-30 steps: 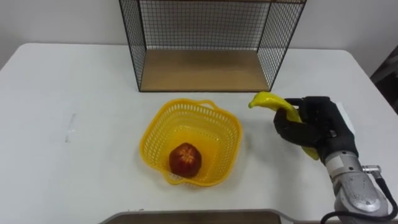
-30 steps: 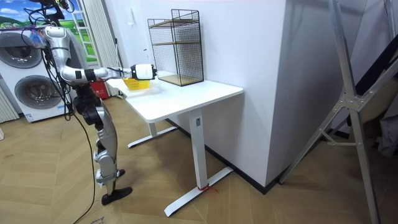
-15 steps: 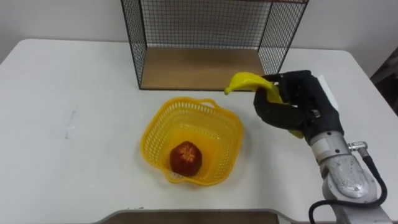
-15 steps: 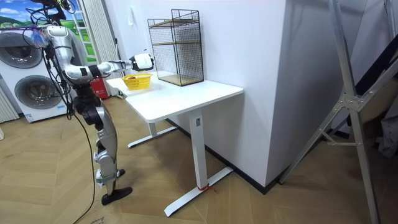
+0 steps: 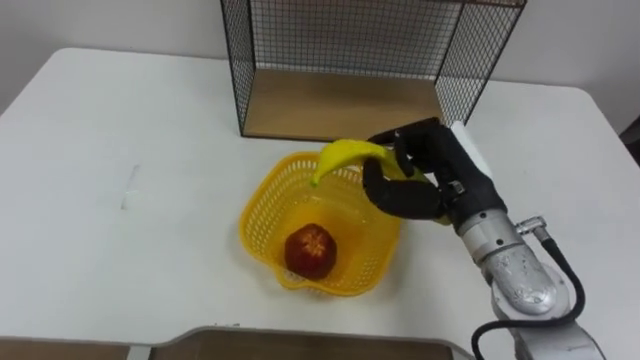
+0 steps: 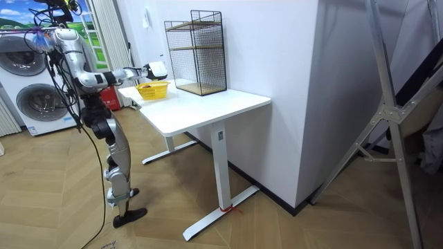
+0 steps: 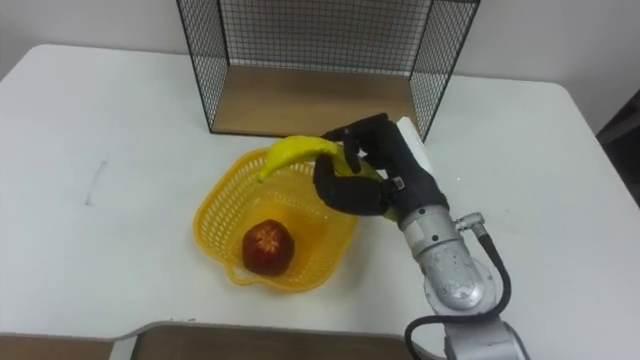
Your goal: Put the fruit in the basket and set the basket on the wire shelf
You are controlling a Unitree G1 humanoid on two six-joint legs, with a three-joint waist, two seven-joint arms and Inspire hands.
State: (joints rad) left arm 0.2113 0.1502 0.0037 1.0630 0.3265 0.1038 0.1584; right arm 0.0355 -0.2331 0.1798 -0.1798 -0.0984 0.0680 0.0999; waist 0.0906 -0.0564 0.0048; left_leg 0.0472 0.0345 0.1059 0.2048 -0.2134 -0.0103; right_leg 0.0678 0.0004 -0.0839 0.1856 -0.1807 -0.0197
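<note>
Right hand (image 5: 425,175) is closed around the banana (image 5: 345,153), fingers curled over its thick end, held in the air above the back-right rim of the yellow basket (image 5: 256,218).

Key geometry: the banana's long axis runs from the grip toward the robot's left. It arches up, then droops, so the free tip points down inside the basket's rear edge. Most of the banana is already over the basket opening; the gripped end and the palm sit over or just outside the rim.

Basket centre is left of the hand and a bit closer to the robot. A red fruit (image 5: 311,249) lies on the basket floor, toward the front, apart from the banana tip.

My read: a short shift left and down, then let go. Risk is the thick end catching the rim.

Wire shelf (image 5: 340,100) stands just behind the basket on the table (image 5: 130,120), bottom level free.
</note>
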